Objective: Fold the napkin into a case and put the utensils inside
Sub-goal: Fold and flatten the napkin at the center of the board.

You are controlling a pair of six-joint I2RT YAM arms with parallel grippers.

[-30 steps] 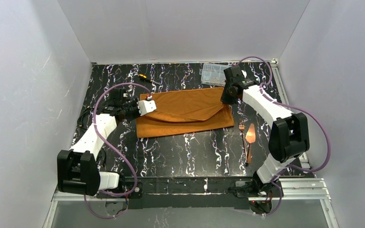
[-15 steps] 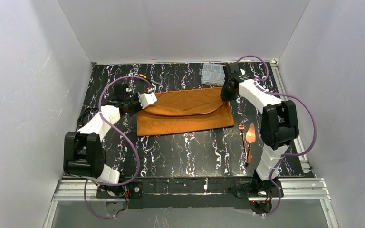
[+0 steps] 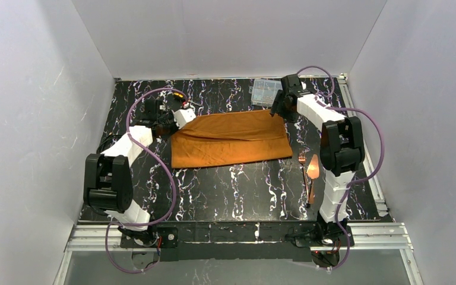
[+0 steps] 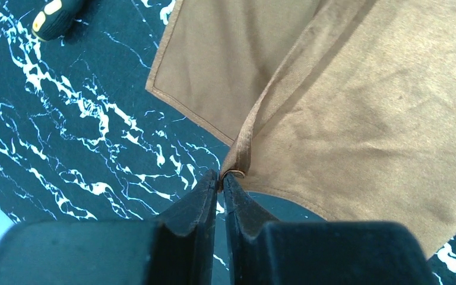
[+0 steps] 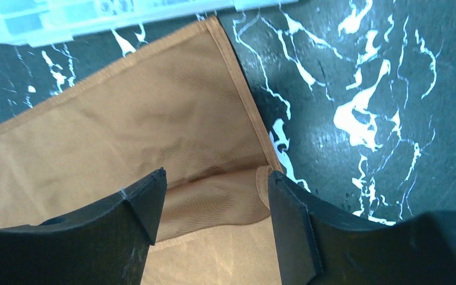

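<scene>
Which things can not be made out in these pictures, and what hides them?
Clear box: contents too small in the top view; blurred and cut by the top edge in the right wrist view.
Screwdriver: cut by the top edge in the left wrist view.
Utensils: absent from both wrist views.
Napkin: far right corner hidden under the right arm in the top view.
</scene>
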